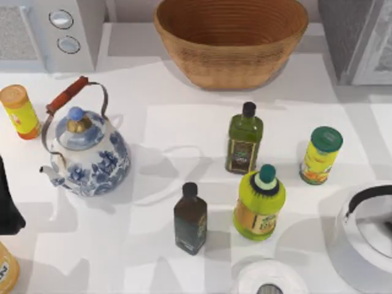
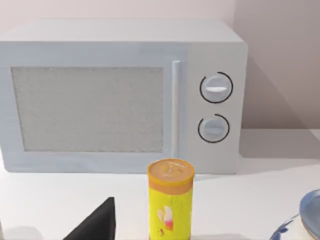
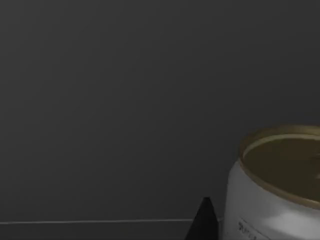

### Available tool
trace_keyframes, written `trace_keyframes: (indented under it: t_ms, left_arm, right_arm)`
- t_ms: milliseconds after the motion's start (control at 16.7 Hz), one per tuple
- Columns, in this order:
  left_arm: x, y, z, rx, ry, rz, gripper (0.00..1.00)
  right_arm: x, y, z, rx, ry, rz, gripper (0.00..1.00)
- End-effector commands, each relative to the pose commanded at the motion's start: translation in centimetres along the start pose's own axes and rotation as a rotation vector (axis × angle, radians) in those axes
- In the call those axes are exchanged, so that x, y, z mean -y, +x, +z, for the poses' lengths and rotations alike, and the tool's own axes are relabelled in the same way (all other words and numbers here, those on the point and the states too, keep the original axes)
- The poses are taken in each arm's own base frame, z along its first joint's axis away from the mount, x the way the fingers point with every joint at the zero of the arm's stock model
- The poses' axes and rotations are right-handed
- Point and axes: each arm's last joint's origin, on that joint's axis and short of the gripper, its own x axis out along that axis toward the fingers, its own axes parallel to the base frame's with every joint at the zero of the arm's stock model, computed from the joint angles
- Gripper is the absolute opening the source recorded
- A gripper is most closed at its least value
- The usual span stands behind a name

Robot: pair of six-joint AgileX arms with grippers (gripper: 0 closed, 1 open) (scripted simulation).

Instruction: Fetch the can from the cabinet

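A white can with a gold top stands against a dark grey wall in the right wrist view. One dark fingertip of my right gripper shows just beside the can, apart from it. The cabinet, grey with a white framed door panel, sits at the table's back right corner. My left arm is parked at the table's left edge, and one of its dark fingertips shows in front of the microwave.
The table holds a microwave, a wicker basket, a blue-and-white teapot, a yellow canister, an olive oil bottle, a dark bottle, a green-yellow bottle, a green-lidded canister and a white kettle.
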Motion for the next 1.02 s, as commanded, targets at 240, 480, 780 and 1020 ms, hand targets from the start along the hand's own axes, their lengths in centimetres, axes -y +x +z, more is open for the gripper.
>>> trace_keyframes:
  t_ms: [240, 480, 780, 1020]
  left_arm:
    - [0.0, 0.0, 0.0, 0.000, 0.000, 0.000, 1.00]
    - [0.0, 0.0, 0.0, 0.000, 0.000, 0.000, 1.00]
    - [0.0, 0.0, 0.0, 0.000, 0.000, 0.000, 1.00]
    - [0.0, 0.0, 0.0, 0.000, 0.000, 0.000, 1.00]
  right_arm:
    - [-0.1, -7.3, 3.1, 0.006, 0.001, -0.001, 0.00]
    - [0.1, -14.1, 4.7, 0.003, 0.001, 0.018, 0.00]
    - [0.2, -15.4, 4.8, -0.003, -0.001, 0.023, 0.00]
    - [0.5, -15.8, 4.7, 0.008, 0.004, 0.015, 0.00]
